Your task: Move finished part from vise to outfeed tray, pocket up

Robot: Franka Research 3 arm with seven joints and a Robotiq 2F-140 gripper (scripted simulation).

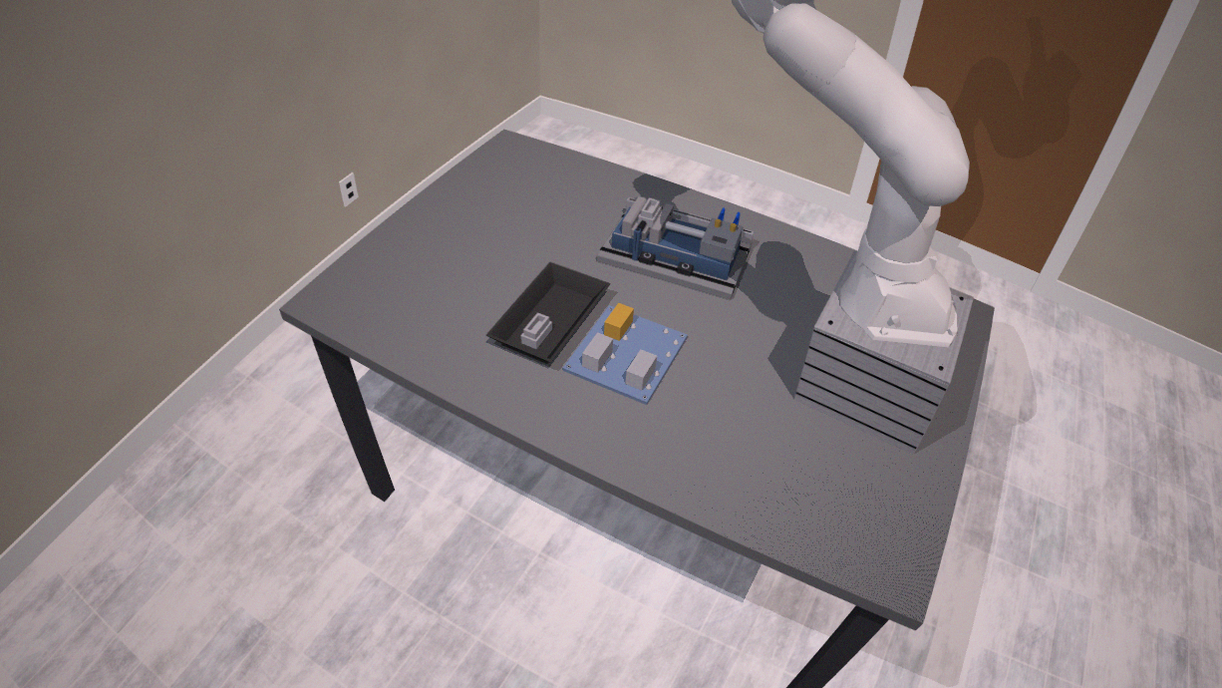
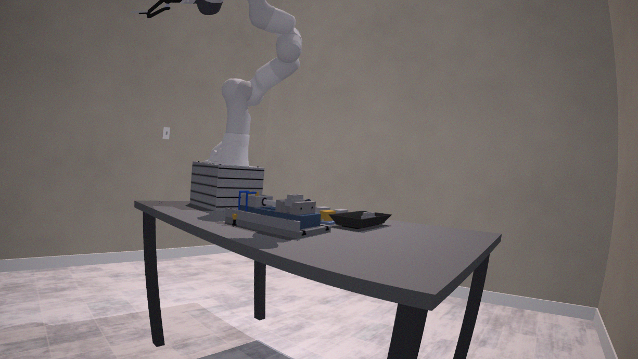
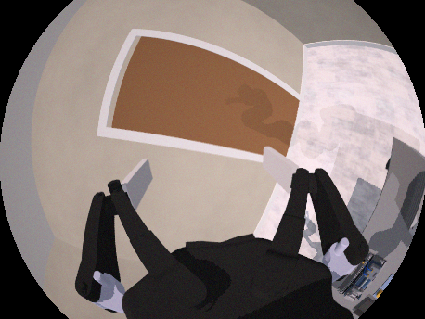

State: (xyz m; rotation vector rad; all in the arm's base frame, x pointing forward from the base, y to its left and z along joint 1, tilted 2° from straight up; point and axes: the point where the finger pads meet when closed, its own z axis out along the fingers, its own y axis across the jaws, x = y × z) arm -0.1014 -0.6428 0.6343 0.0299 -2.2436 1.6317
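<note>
A small grey finished part [image 1: 536, 329] [image 2: 367, 215] lies flat on the floor of the black outfeed tray [image 1: 568, 299] [image 2: 352, 220], its pocket facing up. The blue vise [image 1: 675, 239] [image 2: 288, 214] stands on its rail behind the tray. My gripper [image 2: 149, 11] [image 3: 207, 162] is open and empty. It is raised high above the table, far from the tray and the vise, and is out of the top view. In the wrist view the fingers point at the wall and a brown door.
A blue fixture plate [image 1: 665, 337] beside the tray carries two grey blanks [image 1: 597, 351] [image 1: 640, 369] and an orange block [image 1: 618, 319]. The arm stands on a striped pedestal [image 1: 880, 380] [image 2: 225, 184] at the table's edge.
</note>
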